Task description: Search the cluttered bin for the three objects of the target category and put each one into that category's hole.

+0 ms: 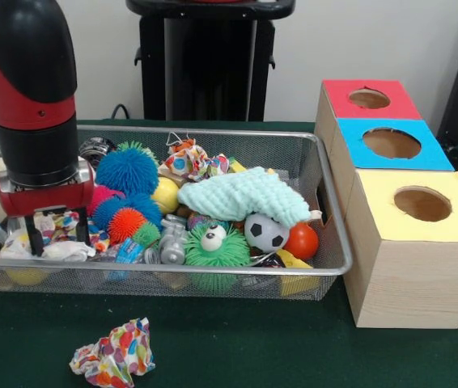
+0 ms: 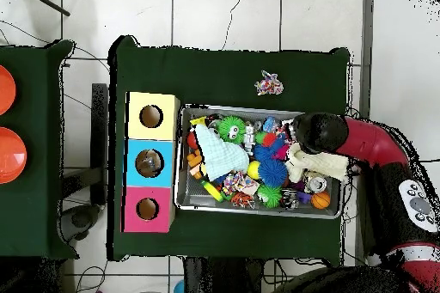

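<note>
A wire mesh bin (image 1: 332, 212) (image 2: 183, 162) is packed with toys: a blue spiky ball (image 1: 128, 170), a yellow ball (image 1: 166, 195), a mint knitted cloth (image 1: 241, 194) (image 2: 219, 154), a soccer ball (image 1: 265, 233), a red ball (image 1: 303, 241) and a green spiky toy with an eye (image 1: 213, 246). A crumpled patterned wrapper (image 1: 187, 159) lies at the bin's back. My gripper (image 1: 57, 233) is down in the bin's left end, open, its fingers (image 1: 33, 236) standing either side of white and patterned scraps. In the overhead view the arm (image 2: 322, 131) hides it.
Three wooden boxes with holes stand in a row beside the bin: red (image 1: 368, 99) (image 2: 147, 209), blue (image 1: 391, 144) (image 2: 149, 162), yellow (image 1: 421, 204) (image 2: 151, 116). Another crumpled patterned wrapper (image 1: 114, 357) (image 2: 269, 83) lies on the green cloth outside the bin.
</note>
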